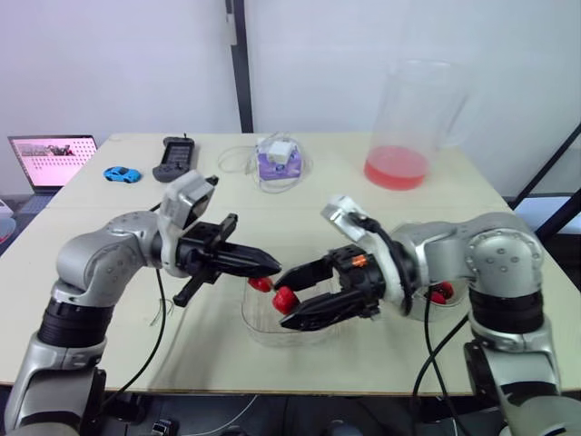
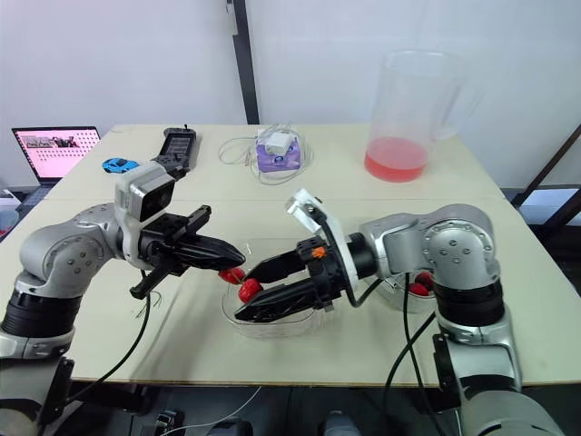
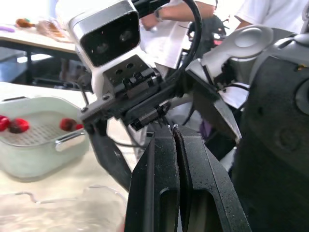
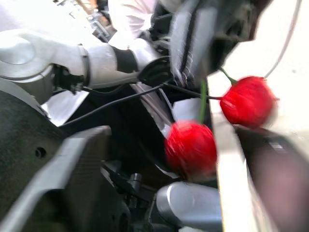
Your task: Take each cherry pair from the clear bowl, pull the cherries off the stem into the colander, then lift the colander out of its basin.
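My left gripper (image 1: 270,265) is shut on the stem of a cherry pair. Its two red cherries (image 1: 261,284) (image 4: 190,147) hang just below its tip, over the clear bowl (image 1: 261,334). My right gripper (image 1: 283,300) is open, with one finger on each side of the lower cherry (image 1: 287,298). The left wrist view shows the white colander (image 3: 34,137) in its pale green basin (image 3: 29,162), with a few cherries (image 3: 19,124) inside. In the head views the basin (image 2: 410,298) sits behind my right forearm, mostly hidden.
A tall clear pitcher (image 1: 408,127) with red liquid stands at the back right. A purple box with a charger and cable (image 1: 277,159), a black remote (image 1: 174,156), a blue toy car (image 1: 121,173) and a laptop (image 1: 50,159) lie along the back left.
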